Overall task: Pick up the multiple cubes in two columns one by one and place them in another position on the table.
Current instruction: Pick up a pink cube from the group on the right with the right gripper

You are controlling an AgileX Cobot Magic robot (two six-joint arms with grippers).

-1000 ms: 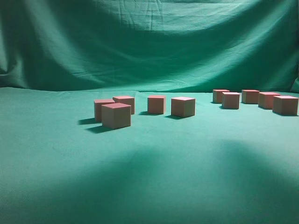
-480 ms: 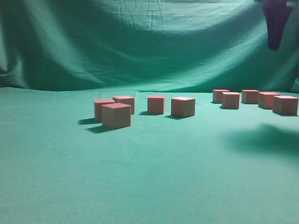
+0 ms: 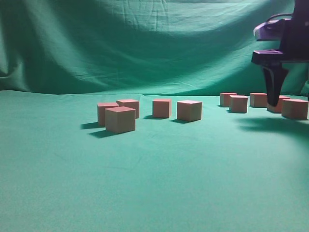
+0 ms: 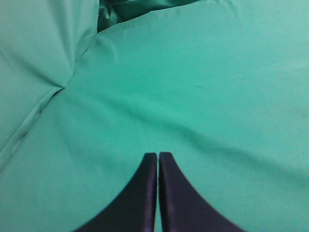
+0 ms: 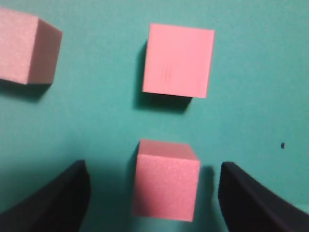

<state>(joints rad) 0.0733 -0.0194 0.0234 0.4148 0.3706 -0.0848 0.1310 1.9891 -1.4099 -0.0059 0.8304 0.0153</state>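
Note:
Ten pink-tan cubes stand on the teal table (image 3: 154, 183). Five are grouped at the left, the nearest (image 3: 120, 119) in front. Five more stand at the right, the nearest (image 3: 295, 108) by the edge of the view. My right gripper (image 3: 273, 99) hangs low over the right group, in front of one cube (image 3: 280, 103). In the right wrist view it (image 5: 154, 166) is open, with one cube (image 5: 166, 180) between its fingers (image 5: 58, 198), untouched. Two more cubes (image 5: 178, 60) (image 5: 26, 53) lie beyond. My left gripper (image 4: 158, 155) is shut and empty over bare cloth.
A draped green cloth backdrop (image 3: 145, 43) hangs behind the table. In the left wrist view a fold of cloth (image 4: 63, 87) runs along the table's edge. The front half of the table shows only cloth.
My right gripper has come down from the top right corner to just above the right group of cubes. The cubes have not moved.

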